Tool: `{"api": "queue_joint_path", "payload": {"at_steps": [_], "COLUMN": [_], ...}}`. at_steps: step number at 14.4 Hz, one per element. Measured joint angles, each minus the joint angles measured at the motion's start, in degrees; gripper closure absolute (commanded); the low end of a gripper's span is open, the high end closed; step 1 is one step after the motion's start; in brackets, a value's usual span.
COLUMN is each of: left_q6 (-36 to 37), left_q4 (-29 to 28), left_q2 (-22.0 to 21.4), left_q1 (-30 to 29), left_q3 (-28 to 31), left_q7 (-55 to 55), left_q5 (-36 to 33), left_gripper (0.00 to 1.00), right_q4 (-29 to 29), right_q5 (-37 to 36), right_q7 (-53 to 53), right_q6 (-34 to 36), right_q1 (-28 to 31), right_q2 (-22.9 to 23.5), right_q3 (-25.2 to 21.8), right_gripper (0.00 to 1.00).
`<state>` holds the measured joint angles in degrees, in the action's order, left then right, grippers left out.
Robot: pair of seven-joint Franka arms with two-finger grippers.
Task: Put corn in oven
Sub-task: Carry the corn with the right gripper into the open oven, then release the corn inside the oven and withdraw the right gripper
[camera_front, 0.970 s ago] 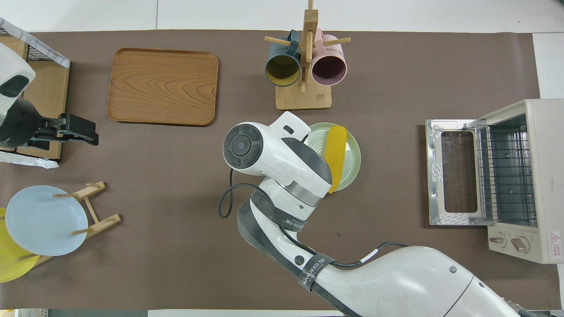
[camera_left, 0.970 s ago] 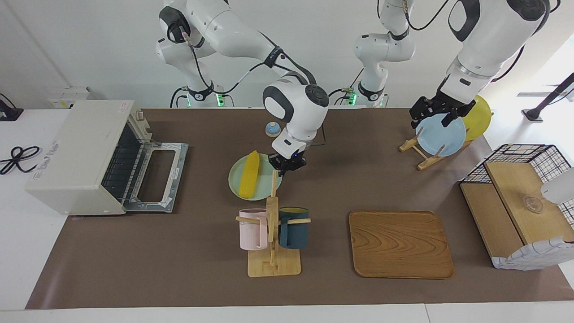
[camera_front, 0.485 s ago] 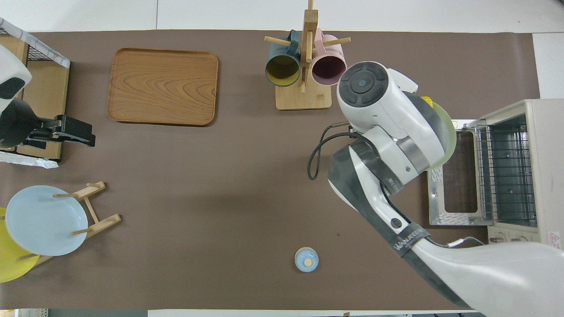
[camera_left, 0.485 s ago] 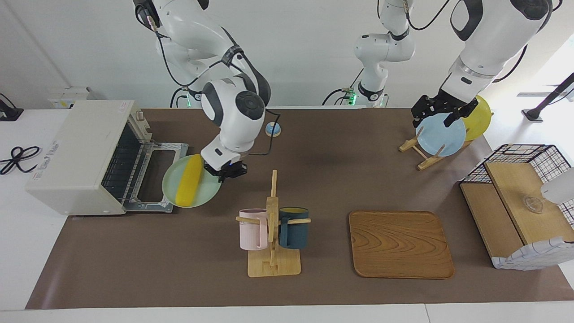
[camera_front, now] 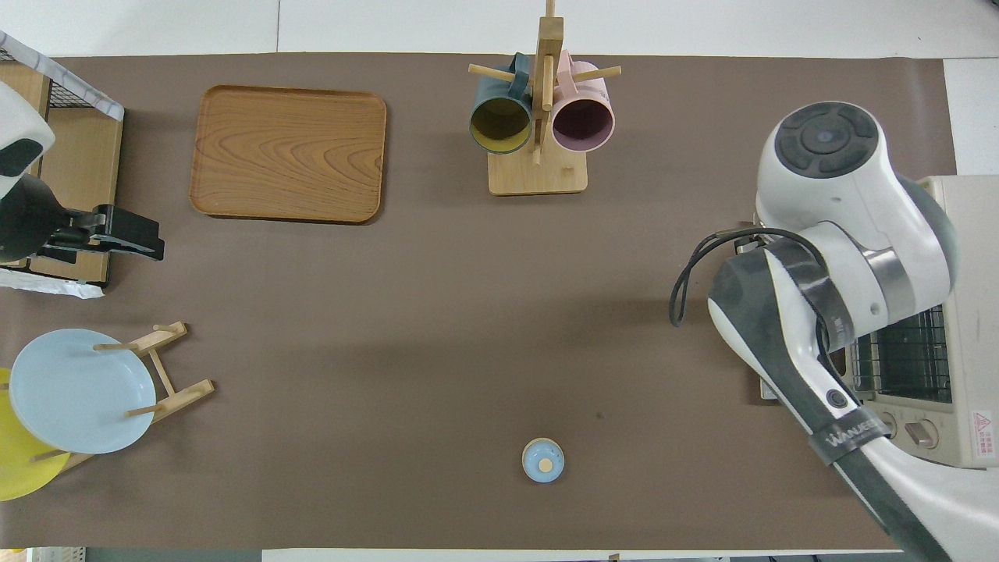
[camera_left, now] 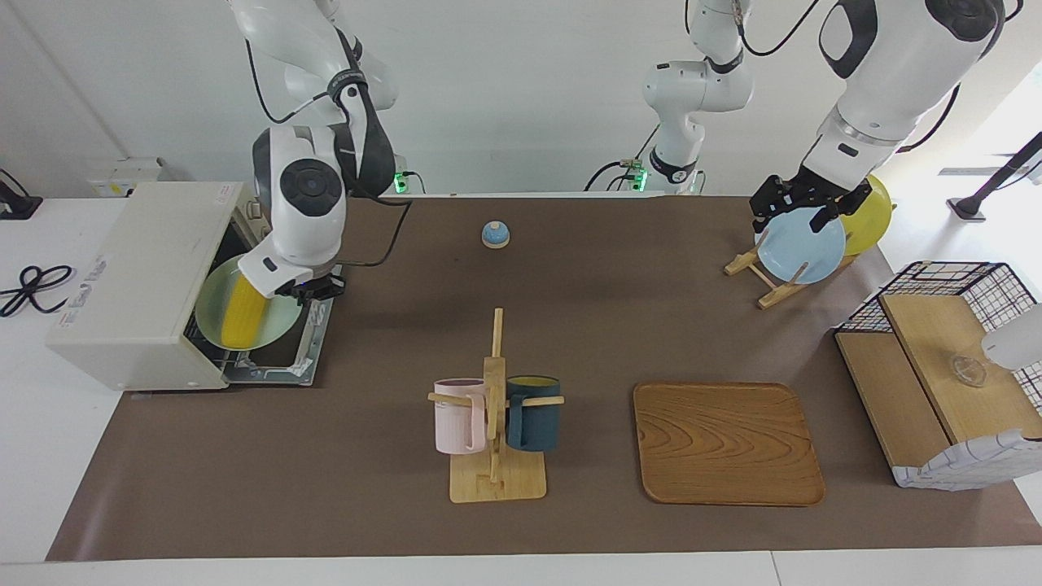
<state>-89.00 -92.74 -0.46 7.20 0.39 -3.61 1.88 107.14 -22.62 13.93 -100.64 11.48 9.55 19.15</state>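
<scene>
The yellow corn (camera_left: 242,319) lies on a pale green plate (camera_left: 281,324). My right gripper (camera_left: 313,286) is shut on the plate's rim and holds it over the open door (camera_left: 308,346) of the cream-white oven (camera_left: 138,277), with the plate's edge at the oven's mouth. In the overhead view my right arm hides the corn, and only part of the oven (camera_front: 964,328) shows. My left gripper (camera_left: 802,213) waits open and empty in the air above the blue plate (camera_left: 802,248); it also shows in the overhead view (camera_front: 117,234).
A small blue bell (camera_left: 495,234) stands near the robots. A wooden mug rack (camera_left: 495,407) holds a pink and a dark mug. A wooden tray (camera_left: 727,443) lies beside it. A plate rack with a yellow plate (camera_left: 867,213) and a wire-and-wood basket (camera_left: 944,366) stand at the left arm's end.
My right gripper lifted the green plate with the corn off the table's middle and carried it to the oven's mouth. My left gripper barely moved.
</scene>
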Motion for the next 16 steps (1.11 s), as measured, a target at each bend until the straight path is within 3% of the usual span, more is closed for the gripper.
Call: {"api": "queue_joint_path", "payload": {"at_steps": [5, 9, 11, 16], "left_q6": [-0.04, -0.15, -0.14, -0.14], "left_q4": [0.00, 0.01, 0.01, 0.01], "left_q2": [0.01, 0.00, 0.00, 0.00], "left_q1": [0.00, 0.00, -0.02, -0.06], "left_q3": [-0.04, -0.15, -0.15, -0.12], "left_q7": [0.01, 0.01, 0.01, 0.01], "left_q5": [-0.01, -0.01, -0.01, -0.01], "left_gripper": [0.00, 0.00, 0.00, 0.00], "right_q4": [3.19, 7.85, 9.98, 11.24], "right_q5": [2.30, 3.37, 4.00, 5.33], "right_q7": [-7.29, -8.16, -8.16, -8.16], "right_q6": [-3.66, -9.30, -11.31, -12.29], "right_q1": [7.31, 9.22, 9.26, 9.14], "right_q2": [-0.12, -1.38, -2.47, -3.09], "right_q3": [-0.02, 0.00, 0.01, 0.19], "right_gripper": [1.00, 1.00, 0.85, 0.71]}}
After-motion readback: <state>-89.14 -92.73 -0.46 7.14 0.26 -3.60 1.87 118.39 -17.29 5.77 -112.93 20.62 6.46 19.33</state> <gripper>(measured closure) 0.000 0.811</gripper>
